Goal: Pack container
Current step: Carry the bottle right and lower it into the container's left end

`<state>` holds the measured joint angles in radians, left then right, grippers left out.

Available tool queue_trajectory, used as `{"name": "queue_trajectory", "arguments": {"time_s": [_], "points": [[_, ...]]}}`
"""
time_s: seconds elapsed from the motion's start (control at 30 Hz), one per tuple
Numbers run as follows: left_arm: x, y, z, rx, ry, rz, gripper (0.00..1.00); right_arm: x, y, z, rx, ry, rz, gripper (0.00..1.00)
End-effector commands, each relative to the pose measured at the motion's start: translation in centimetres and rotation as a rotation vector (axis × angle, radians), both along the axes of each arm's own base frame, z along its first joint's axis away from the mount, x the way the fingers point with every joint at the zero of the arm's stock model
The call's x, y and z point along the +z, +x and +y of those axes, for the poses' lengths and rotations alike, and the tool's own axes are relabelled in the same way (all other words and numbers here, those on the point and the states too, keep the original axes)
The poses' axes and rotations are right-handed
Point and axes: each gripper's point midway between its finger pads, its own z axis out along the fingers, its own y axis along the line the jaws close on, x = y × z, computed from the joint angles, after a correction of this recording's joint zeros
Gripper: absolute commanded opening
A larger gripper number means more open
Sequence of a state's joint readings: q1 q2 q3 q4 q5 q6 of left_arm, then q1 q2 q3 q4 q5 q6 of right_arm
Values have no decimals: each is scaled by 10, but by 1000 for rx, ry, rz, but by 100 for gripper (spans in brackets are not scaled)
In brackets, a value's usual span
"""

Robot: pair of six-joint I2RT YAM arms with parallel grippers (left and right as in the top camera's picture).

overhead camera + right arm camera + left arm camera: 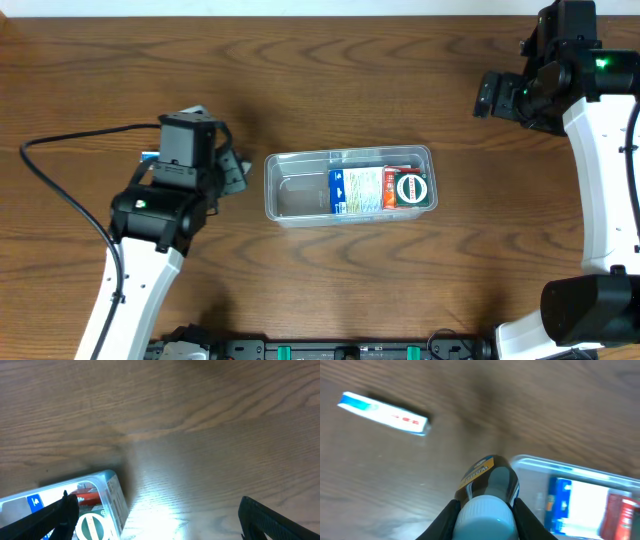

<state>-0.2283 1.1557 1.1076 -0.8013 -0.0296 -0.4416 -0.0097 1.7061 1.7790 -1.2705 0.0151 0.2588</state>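
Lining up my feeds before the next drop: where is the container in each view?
Overhead: container at picture centre.
Left wrist: container at lower right, past the bottle held in the left pincer.
Right wrist: its corner at lower left.
Shared landmark: the blue-and-white packet inside it.

Robot lab: wooden table [350, 80], arms [150, 215]

Wood table [330, 80]: container [292, 196] (clear plastic), blue-white packet [385, 414].
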Motion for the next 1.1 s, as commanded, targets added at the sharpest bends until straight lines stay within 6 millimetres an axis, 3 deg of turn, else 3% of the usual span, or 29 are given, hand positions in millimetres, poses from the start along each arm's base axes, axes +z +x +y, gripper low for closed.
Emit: {"name": "queue_trajectory", "arguments": {"time_s": [0.0, 0.17, 0.43, 0.5, 0.73, 1.07], "points": [[17, 5, -15, -2, -43, -54, 19, 1, 1, -1, 3, 2, -3, 99], [24, 6, -25, 24, -96, -71, 18, 1, 1, -1, 3, 2, -3, 99], [17, 2, -51, -41, -95, -46, 19, 1, 1, -1, 3, 2, -3, 99], [12, 2, -55, -51, -68, -36, 13, 1, 1, -1, 3, 2, -3, 99], [-24, 5, -68, -58, 15, 64, 12, 1, 1, -1, 3, 2, -3, 99], [-76, 17, -67, 10, 86, 192, 12, 1, 1, -1, 3, 2, -3, 99]]}}
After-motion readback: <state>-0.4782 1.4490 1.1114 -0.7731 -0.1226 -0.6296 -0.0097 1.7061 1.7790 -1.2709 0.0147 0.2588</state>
